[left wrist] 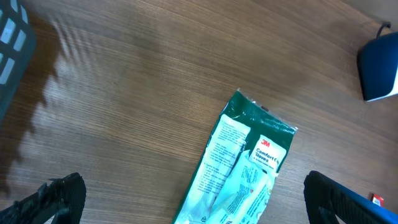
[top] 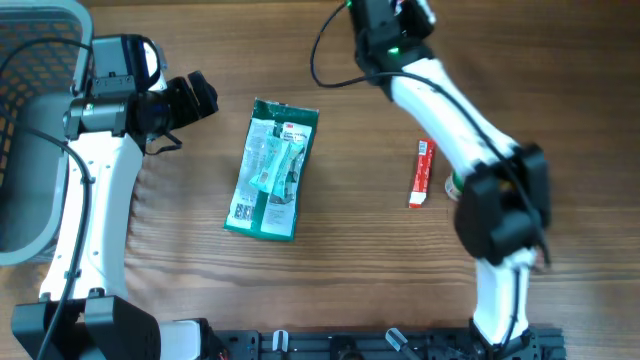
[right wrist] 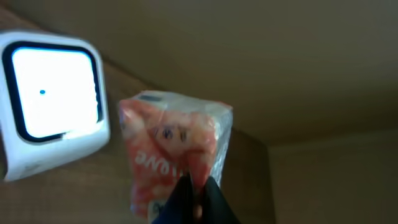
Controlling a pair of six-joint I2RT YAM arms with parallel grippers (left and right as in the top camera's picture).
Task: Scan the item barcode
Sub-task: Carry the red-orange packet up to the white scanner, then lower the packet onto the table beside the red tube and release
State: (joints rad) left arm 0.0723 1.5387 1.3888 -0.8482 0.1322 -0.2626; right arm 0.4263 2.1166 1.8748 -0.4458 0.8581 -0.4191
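Between the closed fingers of the right gripper (right wrist: 196, 190) a soft pink packet (right wrist: 171, 143) is pinched by its lower edge alone, held up just beside the white scanner (right wrist: 53, 93). So thin a hold on a limp wrapper could let the packet swing or slide out if the wrist turns sharply. The scan itself could also fail: the packet sits to one side of the lit window, not before it, and no barcode shows on the face toward the camera, so the code may be pointing the wrong way. Further out, the left gripper (top: 195, 100) hangs with its jaws wide apart and empty above the table (top: 350, 250), near a green package (top: 272, 170), well clear of any clash.
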